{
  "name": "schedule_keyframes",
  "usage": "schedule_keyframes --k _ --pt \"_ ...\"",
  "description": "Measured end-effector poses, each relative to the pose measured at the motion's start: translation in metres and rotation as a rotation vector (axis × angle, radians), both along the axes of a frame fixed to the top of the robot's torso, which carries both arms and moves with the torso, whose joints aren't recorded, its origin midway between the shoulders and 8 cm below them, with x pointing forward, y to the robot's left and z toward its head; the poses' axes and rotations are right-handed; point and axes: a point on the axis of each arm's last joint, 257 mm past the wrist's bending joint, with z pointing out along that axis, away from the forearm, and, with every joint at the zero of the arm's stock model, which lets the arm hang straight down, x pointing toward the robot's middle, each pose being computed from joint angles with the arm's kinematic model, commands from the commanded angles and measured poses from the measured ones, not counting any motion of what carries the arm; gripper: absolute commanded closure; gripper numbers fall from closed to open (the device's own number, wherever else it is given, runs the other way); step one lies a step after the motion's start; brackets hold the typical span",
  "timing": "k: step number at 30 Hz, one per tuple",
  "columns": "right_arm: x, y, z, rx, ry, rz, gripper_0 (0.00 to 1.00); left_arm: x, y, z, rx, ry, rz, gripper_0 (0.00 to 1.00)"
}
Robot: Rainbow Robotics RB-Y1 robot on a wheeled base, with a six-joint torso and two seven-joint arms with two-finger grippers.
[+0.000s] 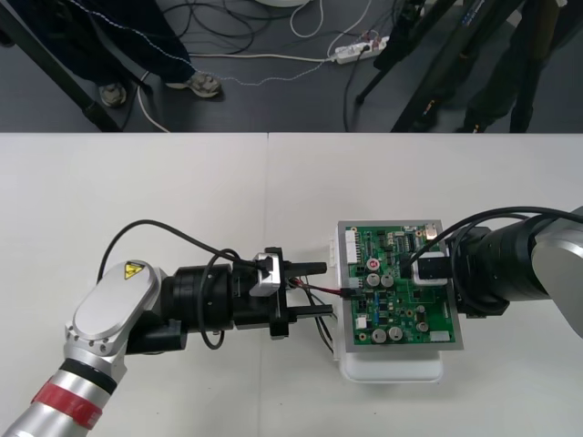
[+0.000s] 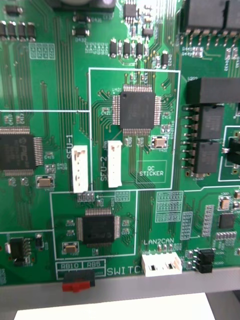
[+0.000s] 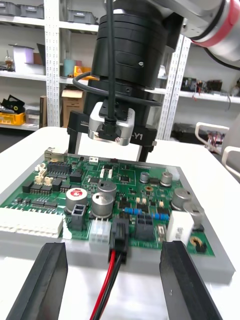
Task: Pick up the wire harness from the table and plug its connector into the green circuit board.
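Left wrist view: small black plug (image 3: 118,239) appears seated in the green circuit board (image 3: 30,199)'s edge; my left claw (image 3: 114,245) stands released, straddling its red and black wires (image 3: 109,277); right claw (image 3: 110,154) spread above the board. Next: retreat clear.

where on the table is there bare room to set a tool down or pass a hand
Bare: the table band along its far edge, and the near right corner beside the white base. Crowded: the gap between the open left pincer and the circuit board, crossed by harness wires, and over the board, where the right pincer hangs.
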Motion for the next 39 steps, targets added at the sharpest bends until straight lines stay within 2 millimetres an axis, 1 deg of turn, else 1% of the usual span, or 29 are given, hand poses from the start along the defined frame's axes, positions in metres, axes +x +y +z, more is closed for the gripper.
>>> schedule_keyframes --k 4,9,13,18,23,28,30,33,35,39 --pt "-0.002 -0.003 0.001 0.001 0.008 0.005 0.0 -0.003 0.014 0.006 0.02 -0.042 0.005 0.46" --pt "-0.008 -0.005 0.008 0.04 0.035 0.019 0.0 -0.001 0.037 0.006 0.054 -0.07 0.029 0.46" --pt "-0.01 -0.011 0.019 0.082 0.053 0.017 0.0 0.008 0.059 0.008 0.083 -0.093 0.063 0.46" --pt "-0.007 -0.023 0.034 0.101 0.045 0.015 0.0 0.022 0.089 0.019 0.118 -0.144 0.113 0.45" --pt "-0.005 -0.029 0.06 0.164 0.03 0.014 0.0 0.038 0.122 0.036 0.162 -0.209 0.163 0.45" --pt "-0.009 -0.02 0.094 0.268 0.004 0.075 0.0 0.049 0.151 0.065 0.208 -0.31 0.202 0.46" --pt "-0.012 -0.013 0.109 0.328 -0.001 0.096 0.0 0.052 0.16 0.077 0.226 -0.351 0.212 0.45" --pt "-0.023 0.004 0.13 0.433 0.011 0.142 0.0 0.054 0.171 0.096 0.248 -0.388 0.223 0.45" --pt "-0.028 0.011 0.14 0.474 0.014 0.161 0.0 0.055 0.175 0.106 0.254 -0.378 0.229 0.46" --pt "-0.043 0.028 0.158 0.588 0.057 0.203 0.0 0.056 0.179 0.13 0.246 -0.287 0.24 0.45"
